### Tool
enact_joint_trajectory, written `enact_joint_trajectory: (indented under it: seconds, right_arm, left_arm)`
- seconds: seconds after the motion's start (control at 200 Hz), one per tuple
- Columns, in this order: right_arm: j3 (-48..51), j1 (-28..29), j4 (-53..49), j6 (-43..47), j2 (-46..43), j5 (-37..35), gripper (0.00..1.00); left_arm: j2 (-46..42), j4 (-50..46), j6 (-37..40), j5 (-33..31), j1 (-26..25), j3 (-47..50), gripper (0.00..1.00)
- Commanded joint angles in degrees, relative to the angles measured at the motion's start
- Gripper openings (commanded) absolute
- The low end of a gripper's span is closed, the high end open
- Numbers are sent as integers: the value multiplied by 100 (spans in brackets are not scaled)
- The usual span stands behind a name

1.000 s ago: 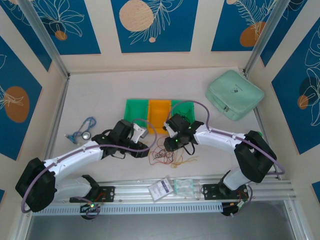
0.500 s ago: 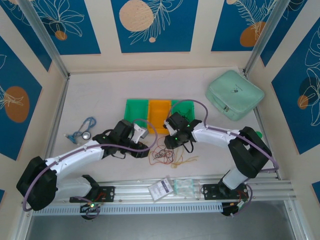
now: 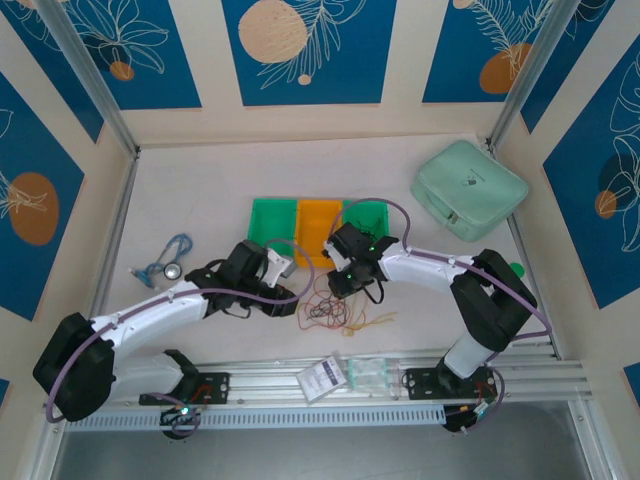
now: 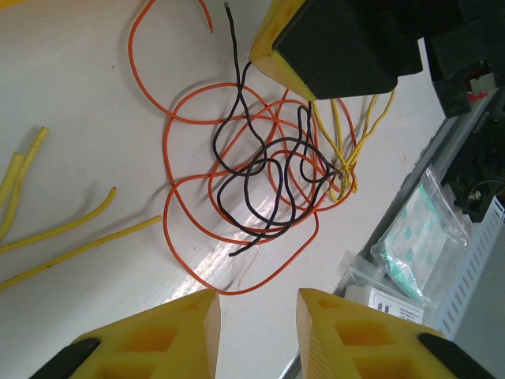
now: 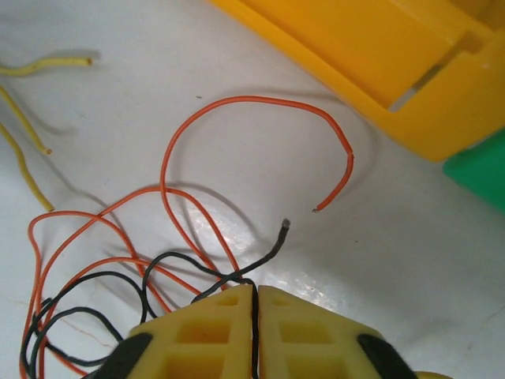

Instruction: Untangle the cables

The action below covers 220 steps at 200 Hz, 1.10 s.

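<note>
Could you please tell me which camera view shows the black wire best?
The left wrist view: the black wire lies close up, its loops spread out. In the right wrist view it is pinched in the right hand, short of its free end. In the top view it is too thin to pick out of the cable tangle.

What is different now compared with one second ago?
The right gripper moved slightly toward the left arm and closed on the black wire. The left gripper stayed open and still above the wire tangle. The mint pouch did not move.
</note>
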State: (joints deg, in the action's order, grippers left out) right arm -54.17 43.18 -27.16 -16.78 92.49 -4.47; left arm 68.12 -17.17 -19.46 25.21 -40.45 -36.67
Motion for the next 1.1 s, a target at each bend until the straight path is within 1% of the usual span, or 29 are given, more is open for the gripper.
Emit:
enact_joint_trajectory:
  seconds: [0.0, 0.065, 0.195, 0.315, 0.68, 0.88, 1.005, 1.095]
  right_arm:
    - [-180, 44, -326, 120, -121, 161, 4]
    - [-215, 42, -417, 163, -207, 188, 0]
    - [-295, 84, -575, 170, -495, 123, 0]
    - [-360, 144, -661, 133, -999, 137, 0]
    - [-835, 309, -1387, 15, -2410, 34, 0]
    - [-979, 327, -1382, -147, -3079, -20, 0]
    - [-1050, 323, -1197, -199, -3460, 130, 0]
    - [-1114, 299, -1142, -169, -3597, 320, 0]
  left_arm:
    - [-30, -15, 71, 49, 69, 49, 31]
    - [-35, 2, 66, 47, 75, 45, 31]
    - [-64, 35, 63, 49, 77, 37, 31]
    - [-109, 40, 57, 37, 84, 34, 31]
    - [-218, 133, 23, 23, 97, -18, 31]
    - [-429, 291, -17, 108, 95, -18, 31]
    - [-642, 417, -68, 157, 98, 2, 31]
    - [-854, 708, -189, 309, 105, 21, 31]
